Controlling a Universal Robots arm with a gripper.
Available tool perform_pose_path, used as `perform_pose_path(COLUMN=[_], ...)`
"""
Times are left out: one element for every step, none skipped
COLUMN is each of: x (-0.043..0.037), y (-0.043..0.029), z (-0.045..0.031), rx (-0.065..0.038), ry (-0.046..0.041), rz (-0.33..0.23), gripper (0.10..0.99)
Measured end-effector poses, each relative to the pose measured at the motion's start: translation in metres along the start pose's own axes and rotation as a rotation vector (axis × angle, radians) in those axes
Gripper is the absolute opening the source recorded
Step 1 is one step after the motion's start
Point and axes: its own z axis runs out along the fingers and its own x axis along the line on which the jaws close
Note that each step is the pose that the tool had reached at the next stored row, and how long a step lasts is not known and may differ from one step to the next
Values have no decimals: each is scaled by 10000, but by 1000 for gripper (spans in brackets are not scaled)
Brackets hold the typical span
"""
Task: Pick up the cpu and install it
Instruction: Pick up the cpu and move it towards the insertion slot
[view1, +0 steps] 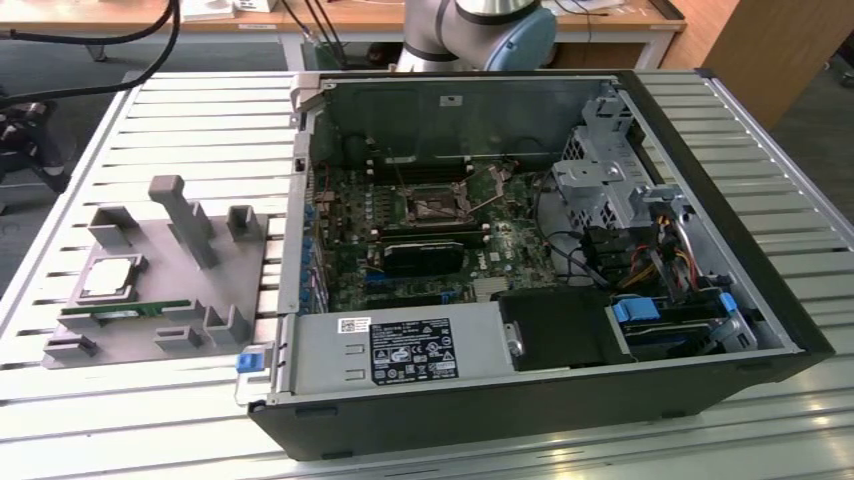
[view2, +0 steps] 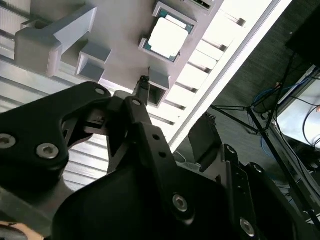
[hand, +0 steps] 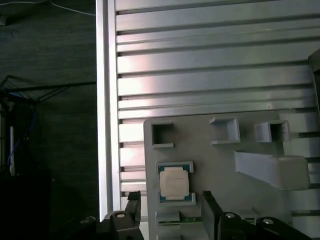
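One cpu (hand: 174, 182): sitting in its square recess on one grey fixture plate (hand: 205, 160), near one green memory stick (view1: 127, 311). One gripper (hand: 170, 199): hovering over the cpu, jaws standing apart, gripping nothing. One open computer case (view1: 561, 405): lying beside the plate.

The surface (view1: 200, 100) carries two things. The holder plate (view1: 234, 265) lies toward the edge at the exterior view's left, and the open computer case (view1: 534, 410) lies just beside it, filling the middle and the exterior view's right. On the plate, the cpu (view1: 110, 278) sits on the side nearest that left edge, with the memory stick (view1: 127, 312) just beside it toward the near edge. An upright post (view1: 180, 215) stands behind them. Inside the case, the motherboard (view1: 400, 240) lies flat with the socket (view1: 434, 208) near its middle. The drive cage (view1: 601, 180) is to the exterior view's right. In the first wrist view the cpu (hand: 174, 182) lies just ahead of my claw (hand: 171, 207), whose fingers stand apart.
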Motion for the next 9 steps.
perform_pose_path(x=[-1, -1, -2, -3, -5, -7, -8, -9, -10], y=[-4, -6, -8, -10, -13, -15, -17, -19, -21], z=[11, 26, 41, 58, 76, 92, 108, 126, 141], rx=[-1, -1, -1, 0, 12, 34, 56, 71, 85], ry=[6, 8, 9, 9, 9, 8, 5, 5, 7], rz=[1, 0, -3, -4, -8, -11, -15, -22, -40], gripper=[639, 639, 698, 698, 761, 761, 761, 761, 761])
